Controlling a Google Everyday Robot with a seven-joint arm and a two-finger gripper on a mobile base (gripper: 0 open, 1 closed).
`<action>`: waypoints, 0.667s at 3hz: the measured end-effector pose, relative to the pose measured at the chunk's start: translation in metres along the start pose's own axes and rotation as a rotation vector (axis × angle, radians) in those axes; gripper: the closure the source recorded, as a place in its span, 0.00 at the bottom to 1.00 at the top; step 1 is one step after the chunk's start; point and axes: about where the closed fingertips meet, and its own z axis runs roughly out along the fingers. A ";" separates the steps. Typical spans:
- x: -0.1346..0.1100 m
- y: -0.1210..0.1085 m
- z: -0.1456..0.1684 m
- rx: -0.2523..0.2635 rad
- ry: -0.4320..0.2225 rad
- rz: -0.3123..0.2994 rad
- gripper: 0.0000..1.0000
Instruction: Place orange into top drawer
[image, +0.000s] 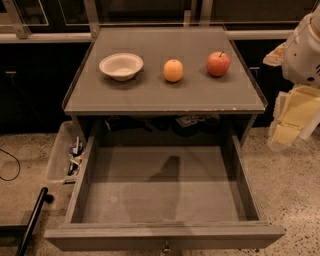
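Although the gripper is seen at the right edge of the view, hanging beside the cabinet and well apart from the fruit, whether it is released or clenched cannot be told; nothing is seen to be held in it. The arm above it is carried high on the right, its white housing about level with the cabinet top. The gripper appears to be angled downward, though part of it is cut off by the frame.

The orange is found resting on the cabinet top, between a white bowl on the view's left and a red apple on the view's right, apart from both. It is judged to be light, firm and smooth-skinned, so some slip is to be expected, and it may roll if nudged. A hold from above across its widest part is advised, with modest pressure so that the skin is not bruised.

The top drawer is pulled open below the cabinet top, its flat grey floor exposed from above. A clear bin of clutter is set just beside its left wall.
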 end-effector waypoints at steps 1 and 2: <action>0.000 0.000 0.000 0.000 0.000 0.000 0.00; -0.004 -0.010 0.001 0.031 -0.024 -0.014 0.00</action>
